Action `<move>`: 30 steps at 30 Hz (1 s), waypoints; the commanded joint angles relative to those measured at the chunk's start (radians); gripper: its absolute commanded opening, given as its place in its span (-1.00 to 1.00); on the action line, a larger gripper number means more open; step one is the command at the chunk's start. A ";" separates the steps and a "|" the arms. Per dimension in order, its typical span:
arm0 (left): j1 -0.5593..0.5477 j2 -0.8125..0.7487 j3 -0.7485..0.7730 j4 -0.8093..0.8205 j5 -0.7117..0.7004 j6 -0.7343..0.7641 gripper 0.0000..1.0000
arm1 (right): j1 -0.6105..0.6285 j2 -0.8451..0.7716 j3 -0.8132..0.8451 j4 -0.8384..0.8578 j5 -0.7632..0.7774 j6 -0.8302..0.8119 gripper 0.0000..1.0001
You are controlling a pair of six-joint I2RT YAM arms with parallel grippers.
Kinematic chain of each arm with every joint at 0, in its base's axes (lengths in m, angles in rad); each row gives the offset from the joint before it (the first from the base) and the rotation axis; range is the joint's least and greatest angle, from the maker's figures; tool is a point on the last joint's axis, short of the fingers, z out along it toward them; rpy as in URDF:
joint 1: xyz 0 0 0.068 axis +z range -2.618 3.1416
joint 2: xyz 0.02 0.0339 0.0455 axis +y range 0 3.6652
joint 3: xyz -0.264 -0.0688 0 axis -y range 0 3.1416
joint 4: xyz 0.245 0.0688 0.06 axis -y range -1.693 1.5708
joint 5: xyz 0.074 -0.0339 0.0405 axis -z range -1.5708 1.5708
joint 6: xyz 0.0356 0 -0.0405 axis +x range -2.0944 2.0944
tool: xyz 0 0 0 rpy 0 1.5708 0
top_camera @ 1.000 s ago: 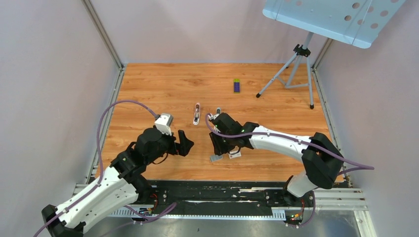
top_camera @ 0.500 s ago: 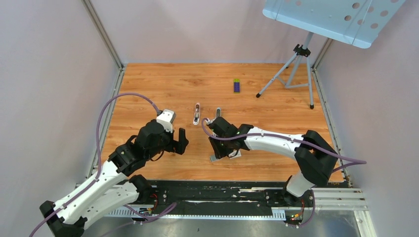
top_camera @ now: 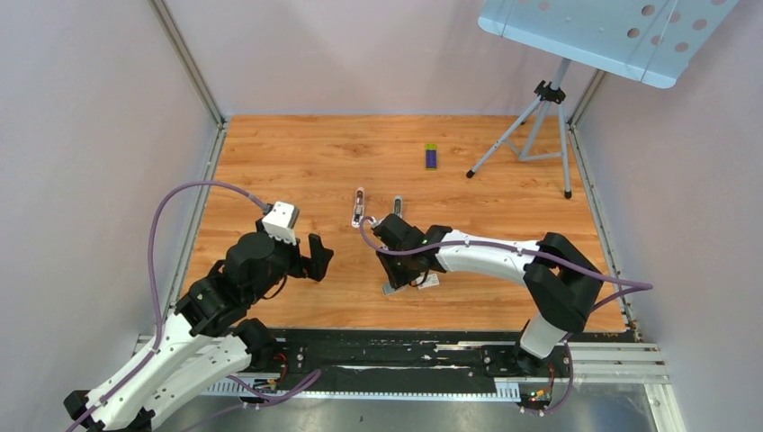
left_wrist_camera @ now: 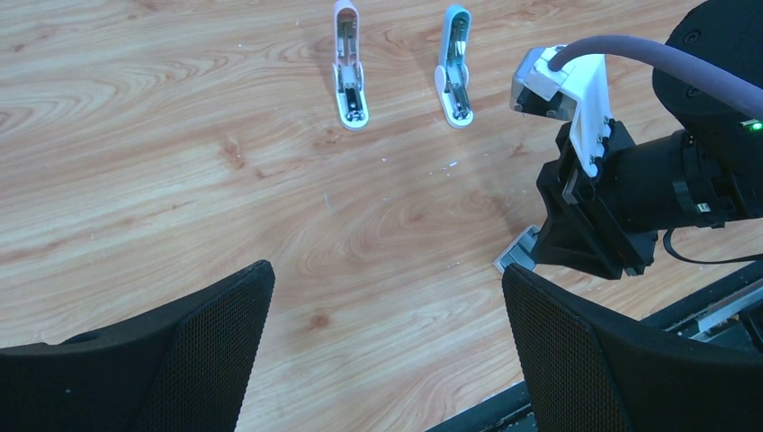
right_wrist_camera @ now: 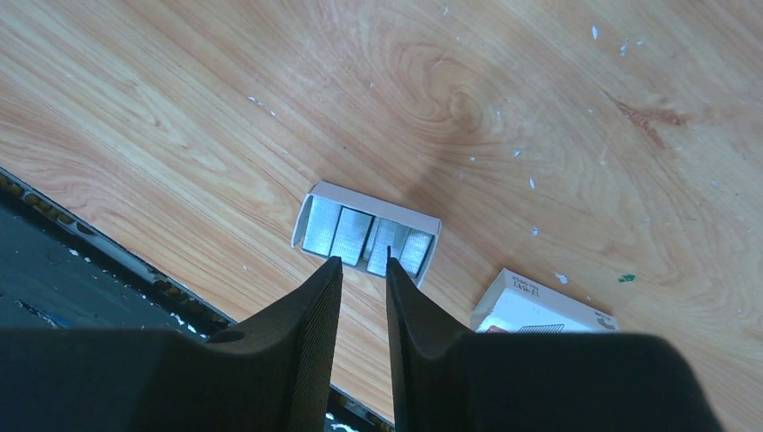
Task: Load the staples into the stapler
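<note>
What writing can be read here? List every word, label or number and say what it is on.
No text reads clearly.
white card: faint print and a hatched mark, too blurred to read.
purple-and-green box: too small to read.
staples, pinkish stapler, bluish stapler: no print shows.

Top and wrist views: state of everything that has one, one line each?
left gripper, open wide, empty.
right gripper, jaws narrowly apart, tips at the staples; grip unclear.
staples, strips side by side in the tray.
tray, open-topped, lying flat.
pink stapler, opened out, lying flat, untouched.
blue stapler, opened out, lying flat, untouched.
</note>
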 commanded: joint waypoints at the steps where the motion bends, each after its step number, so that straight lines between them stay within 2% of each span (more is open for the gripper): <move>1: 0.006 -0.016 -0.014 0.001 -0.035 0.008 1.00 | 0.021 0.016 0.035 -0.048 0.059 -0.005 -0.44; 30: 0.006 -0.020 -0.017 0.004 -0.033 0.012 1.00 | 0.037 0.056 0.039 -0.044 0.109 0.006 -0.48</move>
